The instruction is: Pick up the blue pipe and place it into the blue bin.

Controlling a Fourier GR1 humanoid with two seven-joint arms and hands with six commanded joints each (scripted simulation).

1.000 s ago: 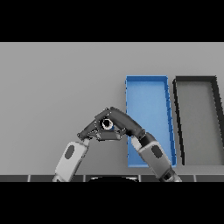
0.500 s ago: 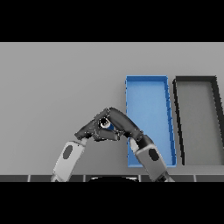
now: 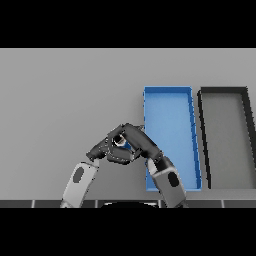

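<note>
Blue pipe (image 3: 124, 145), barely visible at lower centre of frame, enclosed by curled fingers of left hand (image 3: 102, 150) and right hand (image 3: 140, 142) above grey surface (image 3: 65, 100), just left of blue bin (image 3: 170, 95); black bin (image 3: 225, 92) far right.

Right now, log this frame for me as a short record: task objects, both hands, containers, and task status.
pipe: blue pipe, only a small blue patch shows between the two hands
left hand: left hand, fingers curled against the pipe
right hand: right hand, fingers curled round the pipe
target: blue bin, right of the hands, nothing visible inside
other container: black bin, right of the blue bin
status: pipe gripped, not yet in the blue bin
</note>
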